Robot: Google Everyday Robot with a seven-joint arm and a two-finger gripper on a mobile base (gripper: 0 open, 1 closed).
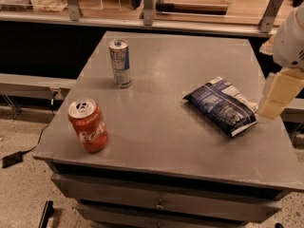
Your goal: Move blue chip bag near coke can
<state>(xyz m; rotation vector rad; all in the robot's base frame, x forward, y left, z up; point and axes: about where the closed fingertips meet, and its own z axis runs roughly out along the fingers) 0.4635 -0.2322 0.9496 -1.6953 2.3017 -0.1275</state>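
Nearby, blocky cream pincer (277, 95) hangs beside crinkly blue chip bag (221, 106).

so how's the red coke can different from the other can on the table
The coke can is red with white script; the slim can is silver and blue. The coke can is shorter and wider, the slim can taller and narrower. The coke can stands near the front left corner of the table, the slim can farther back. Both stand upright with silver tops. The gripper hangs at the right edge, beside the chip bag.
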